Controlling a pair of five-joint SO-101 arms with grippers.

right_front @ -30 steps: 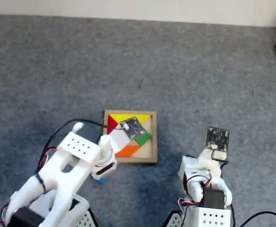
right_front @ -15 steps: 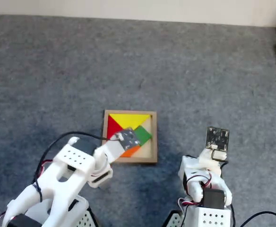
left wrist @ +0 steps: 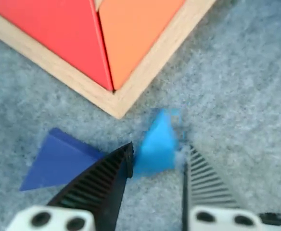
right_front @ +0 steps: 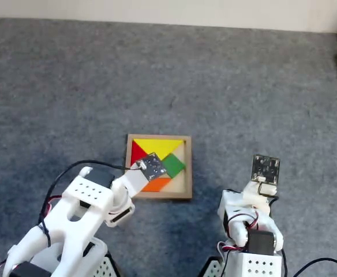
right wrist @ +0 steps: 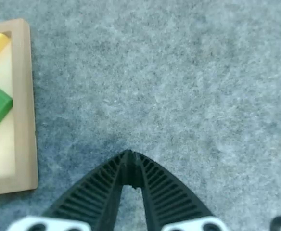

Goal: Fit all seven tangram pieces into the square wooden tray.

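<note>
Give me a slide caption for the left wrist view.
Left tool open around a light blue piece, dark blue triangle beside it, by the tray.

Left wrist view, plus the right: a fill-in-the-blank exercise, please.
The piece between the left tool's fingers is light ____.
The dark blue triangle lies on the ____, outside the tray.
In the tray's corner, the red piece borders the ____ one.
The right tool is ____.
Missing: blue; carpet; orange; shut.

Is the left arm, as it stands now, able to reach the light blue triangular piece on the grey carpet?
Probably yes: the left tool is open, its jaws on either side of the light blue triangular piece, and nothing else lies between them.
</note>
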